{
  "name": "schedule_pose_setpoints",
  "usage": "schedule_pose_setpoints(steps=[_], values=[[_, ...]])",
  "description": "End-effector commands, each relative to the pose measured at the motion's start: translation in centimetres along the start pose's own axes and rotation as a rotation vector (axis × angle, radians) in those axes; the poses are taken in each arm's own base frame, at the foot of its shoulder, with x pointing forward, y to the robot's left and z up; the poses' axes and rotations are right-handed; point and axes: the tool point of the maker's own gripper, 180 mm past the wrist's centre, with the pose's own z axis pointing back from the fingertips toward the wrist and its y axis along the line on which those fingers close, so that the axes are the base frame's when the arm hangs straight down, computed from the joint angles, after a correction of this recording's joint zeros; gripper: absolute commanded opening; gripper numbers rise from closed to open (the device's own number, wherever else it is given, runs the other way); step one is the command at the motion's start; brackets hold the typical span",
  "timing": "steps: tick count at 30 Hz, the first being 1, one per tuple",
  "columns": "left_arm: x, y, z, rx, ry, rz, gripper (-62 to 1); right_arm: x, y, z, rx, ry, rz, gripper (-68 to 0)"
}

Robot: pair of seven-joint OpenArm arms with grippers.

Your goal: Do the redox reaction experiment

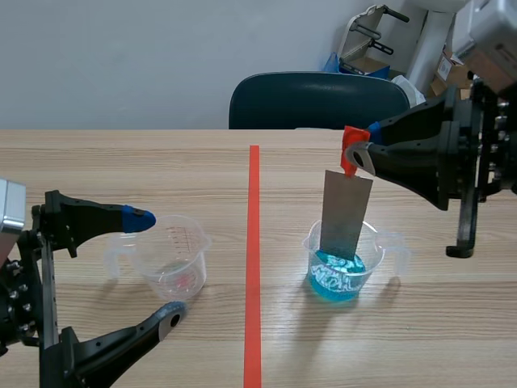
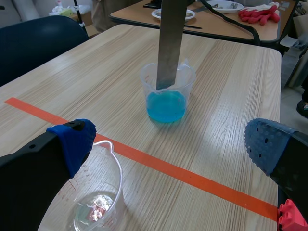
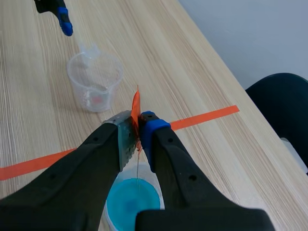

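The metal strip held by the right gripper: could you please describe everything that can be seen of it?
The metal strip is a flat, thin, dull grey rectangular plate with an orange-red tab at its top. The right gripper is shut on that tab, so the strip hangs nearly upright. Its lower end is inside the clear cup, at or just into the blue liquid; whether it touches the cup's wall cannot be told.

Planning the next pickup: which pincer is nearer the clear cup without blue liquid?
Left. The left pincer is open with the clear cup between its fingers; the right pincer is across the tape line, shut on the metal strip.
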Motion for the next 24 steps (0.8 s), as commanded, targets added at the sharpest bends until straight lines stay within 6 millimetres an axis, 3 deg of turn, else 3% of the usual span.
schedule_pose_setpoints(steps=[1, 24], values=[[0.7, 0.1, -0.1, 0.004, -0.029, 0.001, 1.4, 1.6, -0.7, 0.5, -0.015, -0.035, 0.017, -66.7], [0.7, 0.1, -0.1, 0.004, -0.029, 0.001, 1.4, 6.2, 0.0, 2.0, -0.017, -0.001, 0.001, -66.7]])
